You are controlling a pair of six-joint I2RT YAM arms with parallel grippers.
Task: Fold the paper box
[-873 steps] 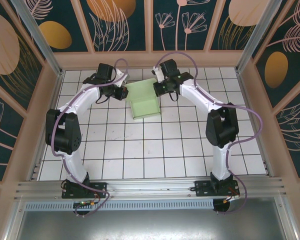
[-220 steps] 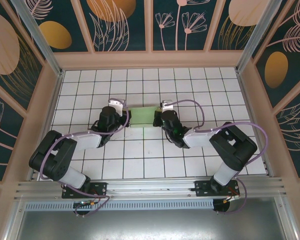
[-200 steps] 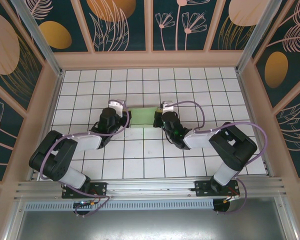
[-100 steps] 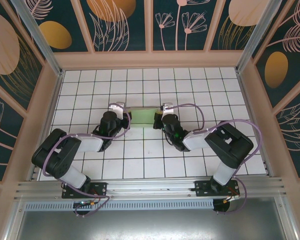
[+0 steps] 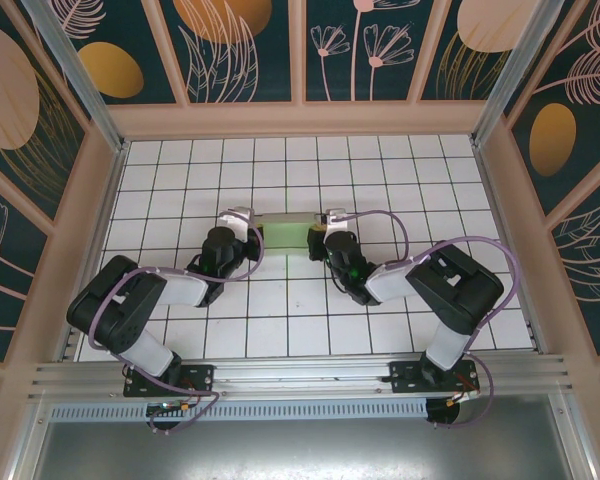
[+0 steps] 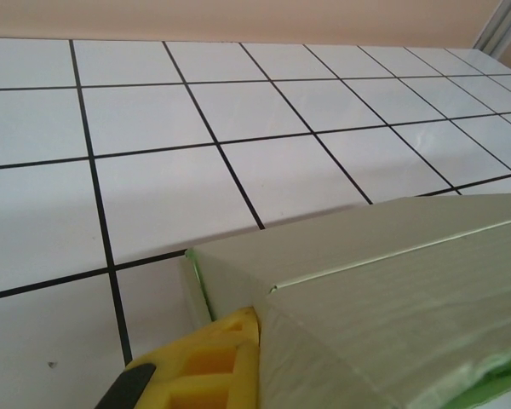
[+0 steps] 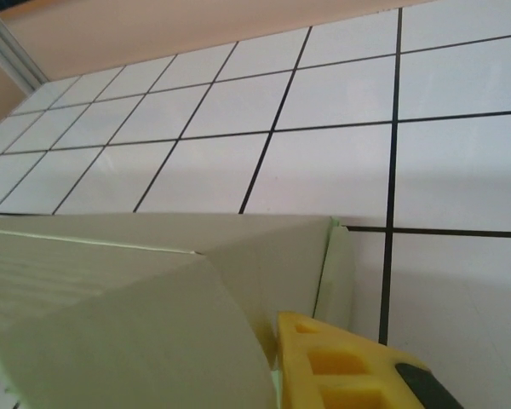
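Bracketing pale mint-green thin-card paper box endwise with left gripper and right gripper. Showing left jaws closed, right unreadable.

Mint green against a black-gridded white
Pale mint-green card paper box; white table ruled in black squares; yellow plastic finger pads; white-and-black, purple-cabled robot arms; far dark teal wall panels with orange ovals and pale line-drawn leaves
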